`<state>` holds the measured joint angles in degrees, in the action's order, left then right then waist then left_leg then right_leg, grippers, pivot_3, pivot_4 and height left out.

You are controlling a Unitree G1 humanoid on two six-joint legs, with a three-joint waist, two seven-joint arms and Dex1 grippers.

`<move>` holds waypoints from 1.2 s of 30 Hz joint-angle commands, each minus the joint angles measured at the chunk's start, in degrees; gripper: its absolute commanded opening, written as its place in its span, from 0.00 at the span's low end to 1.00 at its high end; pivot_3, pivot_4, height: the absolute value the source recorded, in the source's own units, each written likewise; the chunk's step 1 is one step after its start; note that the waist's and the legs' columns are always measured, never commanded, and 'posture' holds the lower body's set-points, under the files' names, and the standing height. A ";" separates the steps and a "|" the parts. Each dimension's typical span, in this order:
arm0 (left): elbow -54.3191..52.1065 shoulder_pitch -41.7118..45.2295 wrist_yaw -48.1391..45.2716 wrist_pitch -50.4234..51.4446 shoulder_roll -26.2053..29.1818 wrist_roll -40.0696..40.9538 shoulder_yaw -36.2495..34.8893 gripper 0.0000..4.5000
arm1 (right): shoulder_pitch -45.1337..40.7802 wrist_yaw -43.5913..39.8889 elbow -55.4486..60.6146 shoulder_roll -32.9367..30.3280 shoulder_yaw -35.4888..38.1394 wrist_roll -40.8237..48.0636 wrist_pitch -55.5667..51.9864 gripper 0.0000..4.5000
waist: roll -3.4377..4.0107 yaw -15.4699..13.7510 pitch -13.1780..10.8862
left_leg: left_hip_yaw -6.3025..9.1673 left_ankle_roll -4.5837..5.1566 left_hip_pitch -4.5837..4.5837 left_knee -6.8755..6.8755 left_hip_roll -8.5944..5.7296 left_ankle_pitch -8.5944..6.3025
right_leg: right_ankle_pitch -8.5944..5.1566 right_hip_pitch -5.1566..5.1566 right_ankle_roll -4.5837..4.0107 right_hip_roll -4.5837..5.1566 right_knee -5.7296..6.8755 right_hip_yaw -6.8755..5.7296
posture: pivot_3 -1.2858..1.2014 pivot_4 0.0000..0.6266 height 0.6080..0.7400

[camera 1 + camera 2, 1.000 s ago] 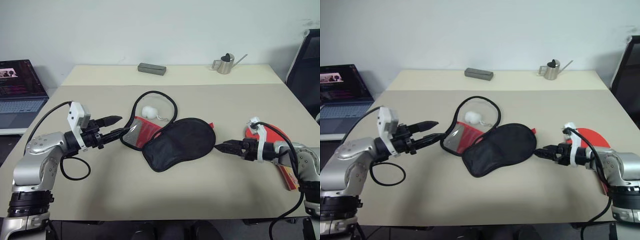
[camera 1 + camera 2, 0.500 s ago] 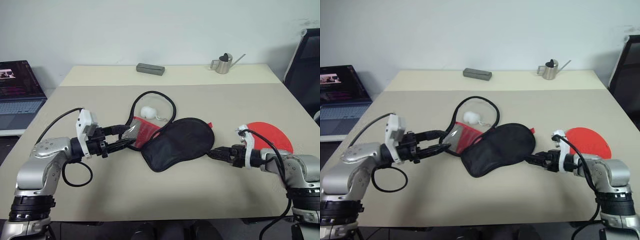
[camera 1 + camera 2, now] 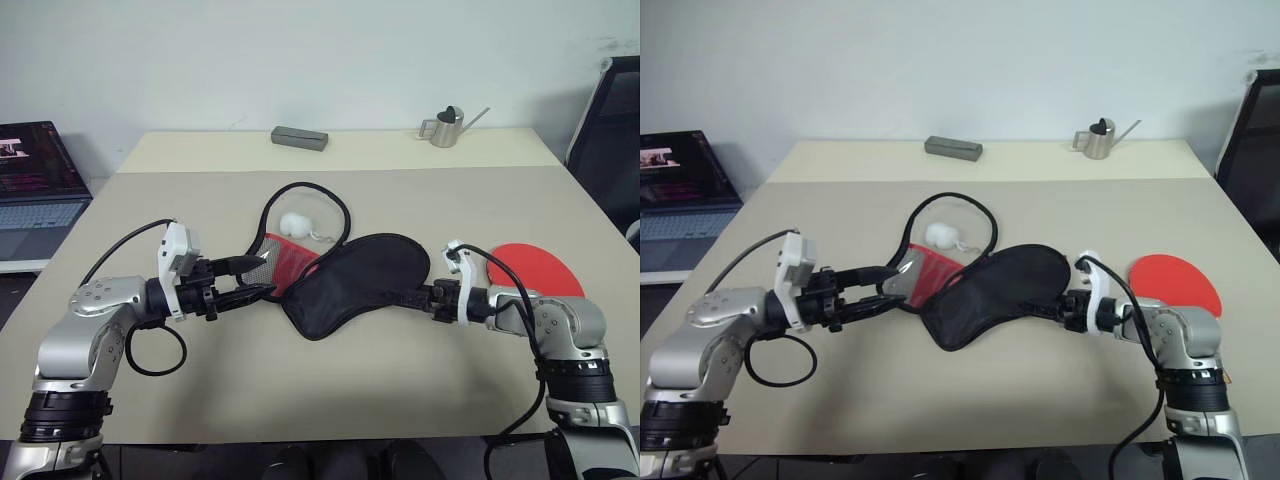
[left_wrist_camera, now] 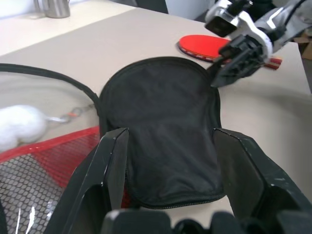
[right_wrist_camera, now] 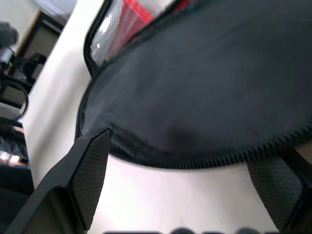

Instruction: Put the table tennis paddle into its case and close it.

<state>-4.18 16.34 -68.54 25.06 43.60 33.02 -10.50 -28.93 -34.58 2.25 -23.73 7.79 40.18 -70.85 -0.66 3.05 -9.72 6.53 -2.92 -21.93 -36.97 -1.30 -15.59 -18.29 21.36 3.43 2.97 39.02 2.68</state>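
The case lies mid-table, its black side (image 3: 355, 283) up and a red mesh flap (image 3: 285, 258) folded open at its left end. My left gripper (image 3: 262, 275) is open, its jaws on either side of that narrow left end; the left wrist view shows the black pouch (image 4: 163, 122) between its fingers (image 4: 109, 165). My right gripper (image 3: 415, 297) is open at the case's right rim, with the zip edge (image 5: 204, 156) between its fingers (image 5: 90, 170). The table tennis paddle (image 3: 535, 268) lies flat, red face up, behind my right forearm.
A small white ball (image 3: 296, 222) lies inside the loop of the case's open zip edge. A grey box (image 3: 301, 137) and a metal watering can (image 3: 445, 128) stand at the table's far edge. A laptop (image 3: 35, 185) sits off to the left, and a black chair (image 3: 610, 130) stands to the right.
My right gripper has slid left from in front of the paddle to the case's right rim, leaving the paddle's red face in view. My left gripper has dropped a little toward the case's left end.
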 commanded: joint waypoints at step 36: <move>-11.14 -5.17 -1.00 4.14 4.43 4.96 -3.57 0.66 | -8.65 10.64 -3.03 6.98 3.47 1.98 -18.99 0.00 | 0.02 0.30 -0.01 | 0.31 0.00 0.00 0.04 -0.01 0.00 | 0.00 0.05 -0.01 -0.02 0.01 0.01 | 0.52 0.24 1.00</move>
<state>-13.10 11.38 -69.42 28.88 47.04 36.37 -11.76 -36.35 -21.73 -1.13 -15.78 12.11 41.53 -90.52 -0.64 3.35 -9.72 6.83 -2.92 -21.92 -36.93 -1.31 -15.59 -18.30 21.40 3.41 2.94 39.03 2.70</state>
